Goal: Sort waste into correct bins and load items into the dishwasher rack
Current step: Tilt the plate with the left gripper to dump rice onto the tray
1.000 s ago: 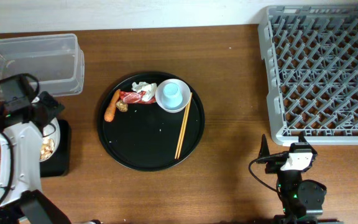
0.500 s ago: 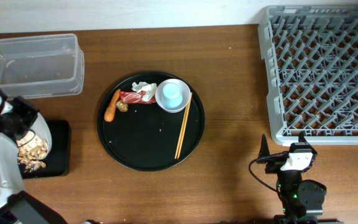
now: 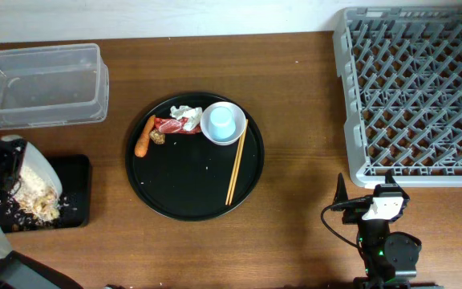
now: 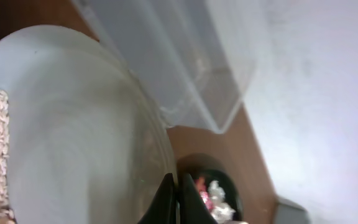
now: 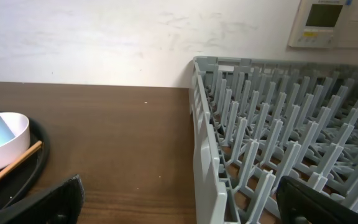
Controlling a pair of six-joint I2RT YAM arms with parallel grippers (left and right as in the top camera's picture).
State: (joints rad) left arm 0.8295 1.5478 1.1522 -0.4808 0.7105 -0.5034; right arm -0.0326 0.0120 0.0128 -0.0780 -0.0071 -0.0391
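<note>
Brown wooden tabletop (image 3: 295, 96) against a pale wall, carrying the following.

Left hand (image 4: 177, 198): fingers pressed together on the rim of the white plate (image 4: 73, 124), which is held steeply tilted. Rice and brownish scraps (image 3: 37, 197) lie heaped at the plate's low edge, away from this hand. Loose grains are scattered on the flat black tray (image 3: 77, 172) underneath.

Clear tub (image 3: 42, 80): just beyond the left hand, apart from the plate, with a white label on its left end.

Right hand (image 5: 179, 186): fingers spread wide apart, low over the near edge of the tabletop.

Grey rack (image 3: 415, 92): ahead of the right hand and to its right, close by, pegs upright.

Round black tray (image 3: 183, 181): between the two hands, ahead and to the left of the right one. On it:
- orange carrot (image 3: 143, 138)
- red wrapper (image 3: 169, 125)
- crumpled white tissue (image 3: 185, 112)
- white bowl (image 3: 237, 132) with the light blue cup (image 3: 220, 119) upended in it
- wooden chopsticks (image 3: 237, 162), just beside the bowl on the side nearer the right hand
</note>
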